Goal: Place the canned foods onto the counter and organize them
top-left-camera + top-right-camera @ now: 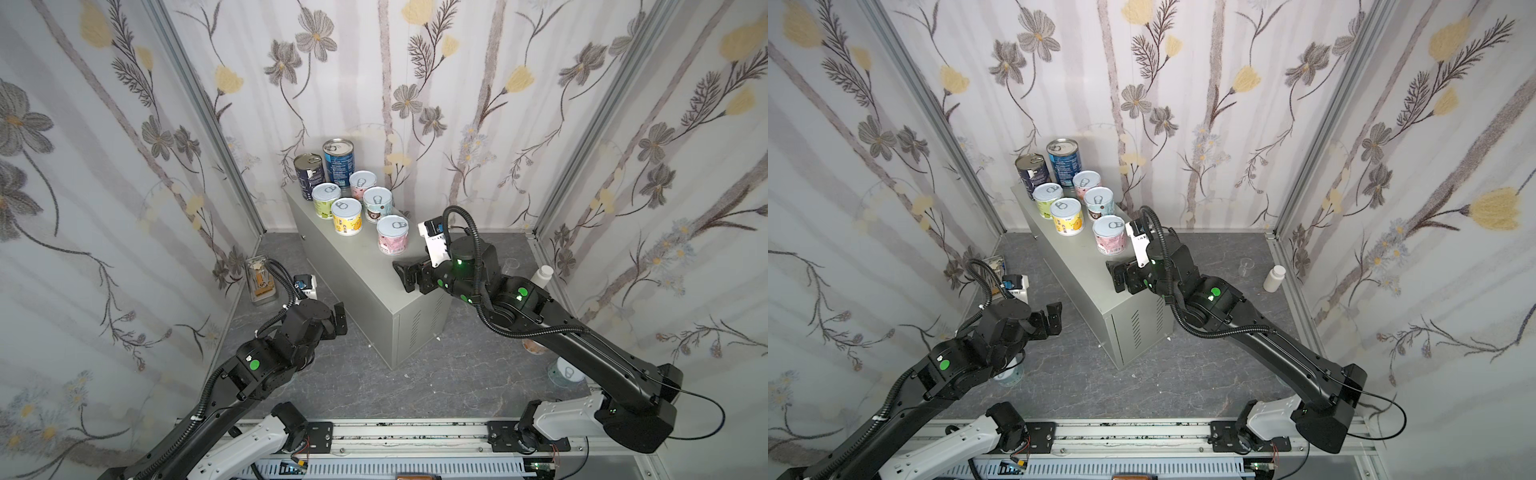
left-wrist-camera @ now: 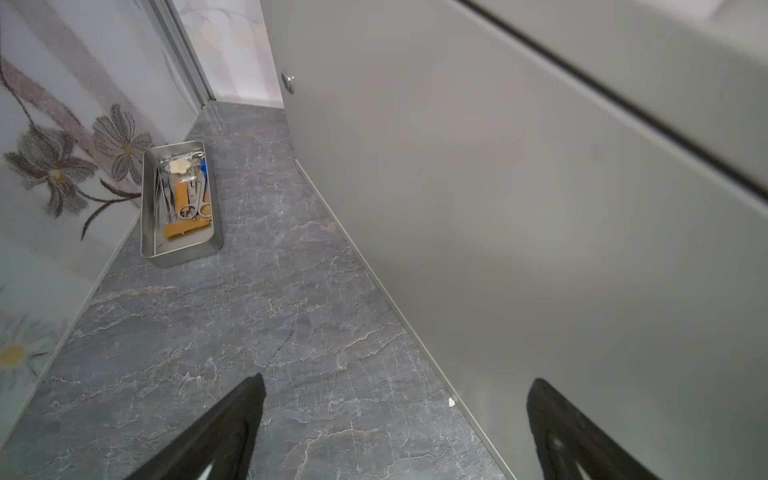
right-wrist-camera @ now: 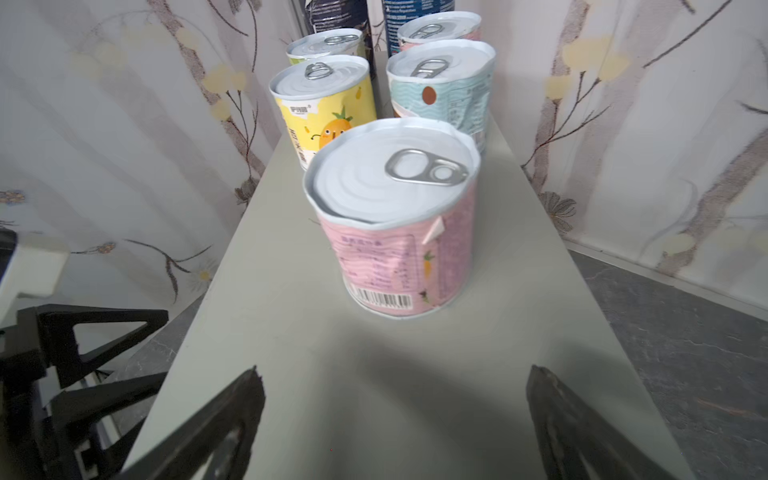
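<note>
Placing is part done: seven cans (image 1: 348,216) stand on the bench (image 1: 365,270), upper centre in both top views. The right tool (image 3: 395,370) gapes empty just short of the pink can (image 3: 392,216). The left tool (image 2: 398,378) gapes empty beside the bench. Next, probably, comes gripping the pink can. The tin (image 2: 185,254) holds scissors and tweezers; the cup (image 1: 1246,266) looks empty.

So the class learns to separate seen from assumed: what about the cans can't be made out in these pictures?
1. In a top view, a pale-lidded floor can is mostly hidden under the right arm; its label is unseen.
2. In a top view, a teal floor can is half covered by the left arm.
3. In the right wrist view, the navy can and the brighter blue can lose their tops to the picture's edge.
4. In the right wrist view, the pink can has blurred small print.
</note>
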